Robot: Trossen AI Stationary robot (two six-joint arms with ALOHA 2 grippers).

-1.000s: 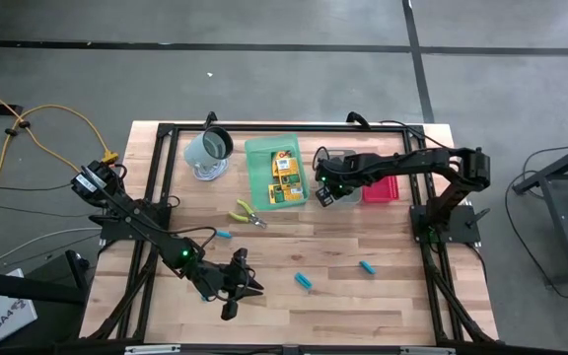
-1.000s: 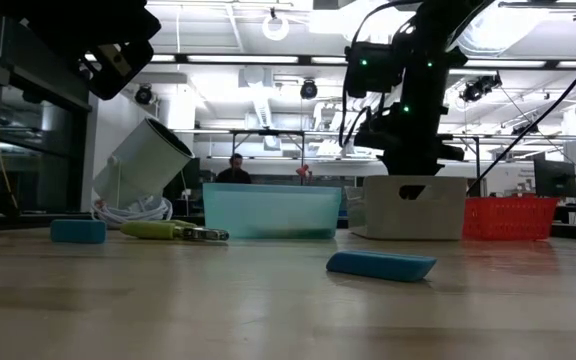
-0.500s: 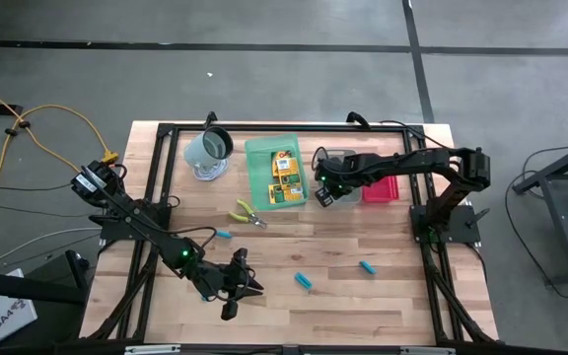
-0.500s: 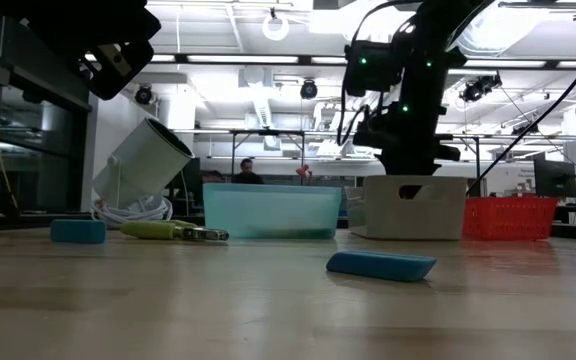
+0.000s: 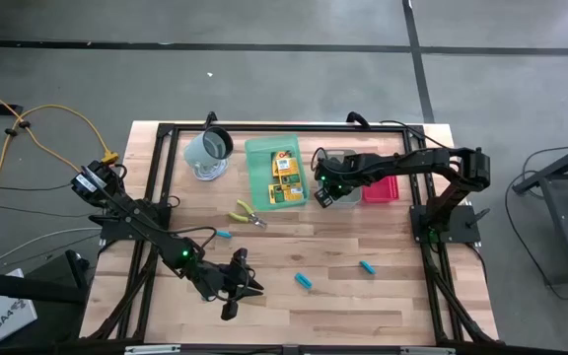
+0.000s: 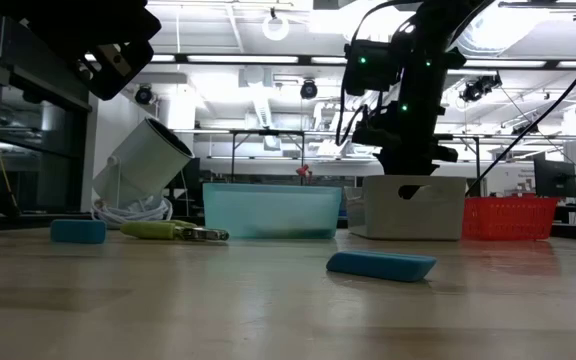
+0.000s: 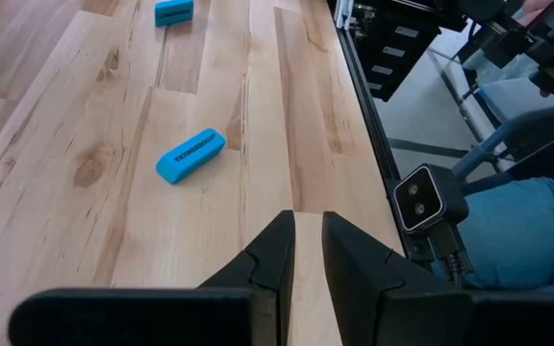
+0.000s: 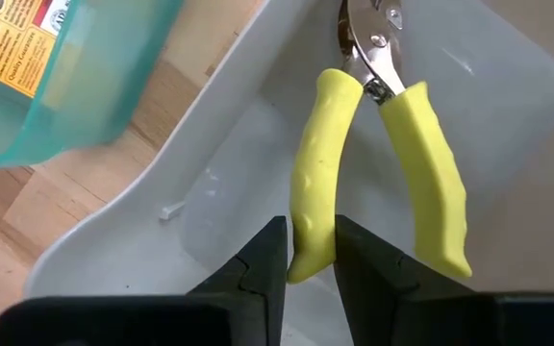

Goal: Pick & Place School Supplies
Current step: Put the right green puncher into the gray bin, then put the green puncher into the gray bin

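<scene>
- The left gripper (image 5: 248, 288) hangs well above the table's (image 5: 363, 296) near-left part; in its wrist view the fingers (image 7: 277, 255) stand almost together with only a thin slit between them and nothing in it.
- A mug (image 5: 208, 149) lies tipped at the far left, on a coil of white cable.
- Pliers (image 5: 246, 214) with yellow-green handles lie on the wood in front of the green tray (image 5: 258, 148).
- Three blue pieces lie on the wood: one (image 5: 223, 235) near those pliers, one (image 5: 304, 281) mid-table just right of the left gripper, one (image 5: 367, 267) farther right.
- The green tray holds the yellow-orange boxes (image 5: 285, 176), lying in an overlapping pile.
- The right gripper (image 5: 325, 191) is over the grey tray (image 6: 413, 208), just right of the green one. Its fingers (image 8: 263, 255) are clamped on one handle of the second pliers (image 8: 373, 163), which hang inside the grey tray.
- A red tray (image 5: 383, 190) stands just right of the grey one.
</scene>
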